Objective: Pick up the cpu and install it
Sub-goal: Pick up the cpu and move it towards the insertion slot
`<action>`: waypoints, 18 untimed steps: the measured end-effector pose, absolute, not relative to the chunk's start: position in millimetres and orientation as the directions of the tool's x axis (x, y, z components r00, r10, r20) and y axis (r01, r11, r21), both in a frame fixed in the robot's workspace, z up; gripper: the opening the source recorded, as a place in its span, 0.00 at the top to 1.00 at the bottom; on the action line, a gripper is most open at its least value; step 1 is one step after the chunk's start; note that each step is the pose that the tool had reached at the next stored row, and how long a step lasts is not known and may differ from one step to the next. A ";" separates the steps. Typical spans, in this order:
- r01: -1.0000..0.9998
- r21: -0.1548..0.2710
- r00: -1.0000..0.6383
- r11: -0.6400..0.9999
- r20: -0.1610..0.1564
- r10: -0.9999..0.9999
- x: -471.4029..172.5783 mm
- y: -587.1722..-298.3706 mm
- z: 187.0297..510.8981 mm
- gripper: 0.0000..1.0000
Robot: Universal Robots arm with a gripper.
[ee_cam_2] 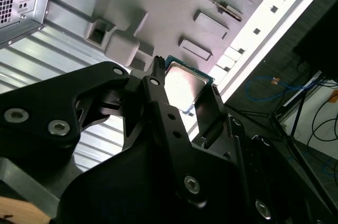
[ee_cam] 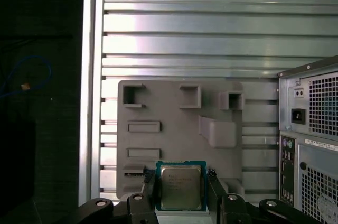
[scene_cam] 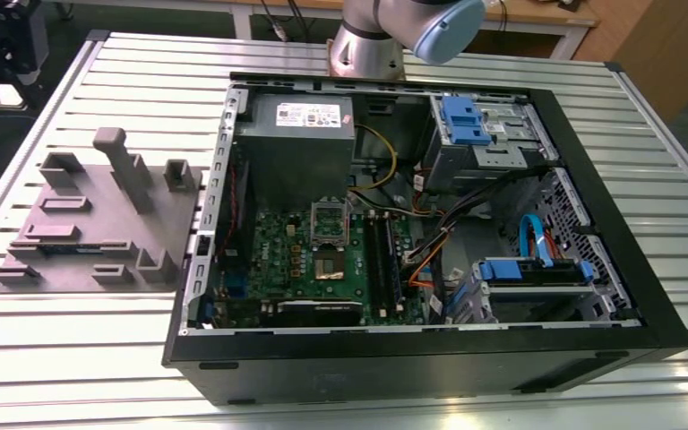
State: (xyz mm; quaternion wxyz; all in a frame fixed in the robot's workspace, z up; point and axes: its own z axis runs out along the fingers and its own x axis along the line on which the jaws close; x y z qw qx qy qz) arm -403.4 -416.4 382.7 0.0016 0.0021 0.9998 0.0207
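Cpu (ee_cam: 180, 187) is hanging clamped between the fingers of the gripper (ee_cam: 180, 175) in both wrist views, over the grey tray (ee_cam: 174, 145). The exterior view is showing the opened computer case (scene_cam: 440, 376).

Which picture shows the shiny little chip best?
The first wrist view: the chip faces the camera squarely, held by the gripper. In the second wrist view a finger hides part of the chip.

In my exterior view the open computer case (scene_cam: 428, 372) lies on the counter (scene_cam: 81, 376), the parts tray (scene_cam: 93, 224) on the counter just beside it at that view's left, the arm (scene_cam: 368, 49) beyond the case. In both wrist views I see the cpu (ee_cam: 181, 187) (ee_cam_2: 186, 84) clamped between the fingers of the hand (ee_cam: 181, 182) (ee_cam_2: 185, 82), above the tray.
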 end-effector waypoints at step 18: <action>0.004 0.041 -1.000 0.999 -0.003 0.004 -399.6 -416.4 382.7 0.53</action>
